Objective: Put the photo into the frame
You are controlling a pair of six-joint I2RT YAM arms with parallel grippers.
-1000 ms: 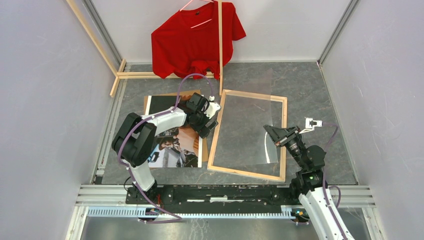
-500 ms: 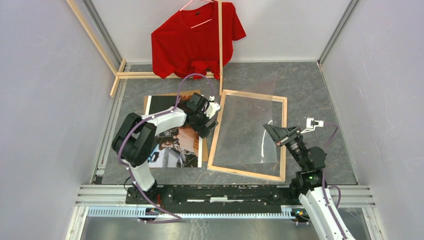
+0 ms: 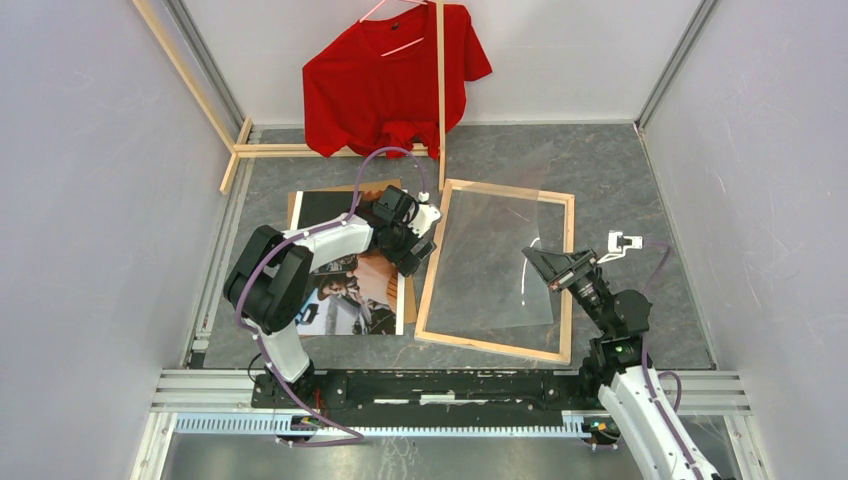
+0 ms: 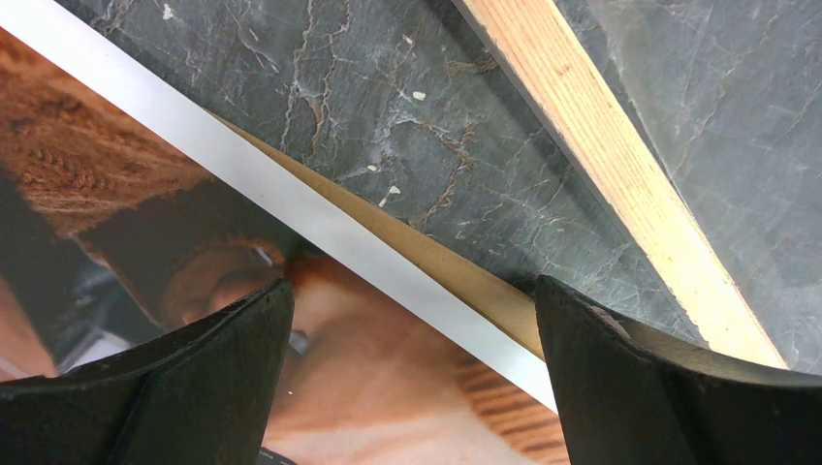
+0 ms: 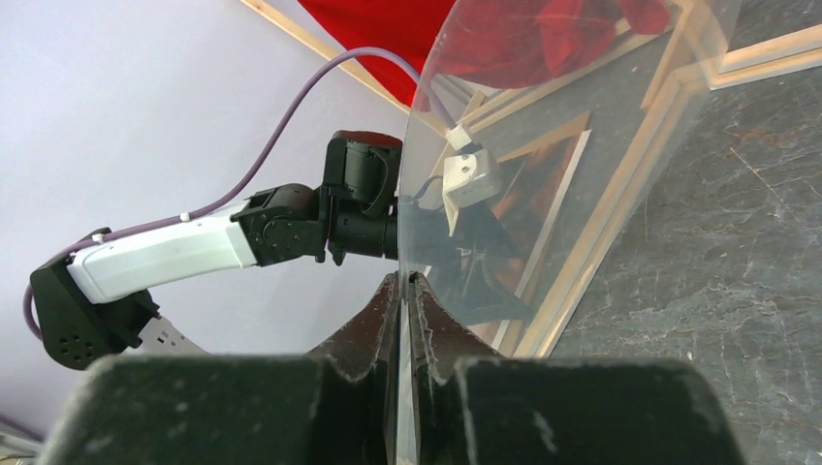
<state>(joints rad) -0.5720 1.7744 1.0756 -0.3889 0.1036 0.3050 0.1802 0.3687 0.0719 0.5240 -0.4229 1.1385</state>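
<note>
Leftward a touch since a second ago, the right gripper (image 3: pixel 548 266) has carried the transparent plastic glazing sheet (image 3: pixel 495 255), fingers pinched narrow on its edge and tilting it up off the pale wooden rectangular frame (image 3: pixel 490 347), probably to bare the opening. The left gripper (image 3: pixel 415 250) hangs spread wide over the large colour paper photo (image 3: pixel 345 295), which lies on a brown cardboard sheet (image 3: pixel 409 298) just beside the frame, seemingly poised to take its edge.

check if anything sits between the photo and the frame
No: a clear sheet, pinched by the right gripper, is tilted up over the frame opening. Only the cardboard's edge and bare table separate the photo from it.
</note>
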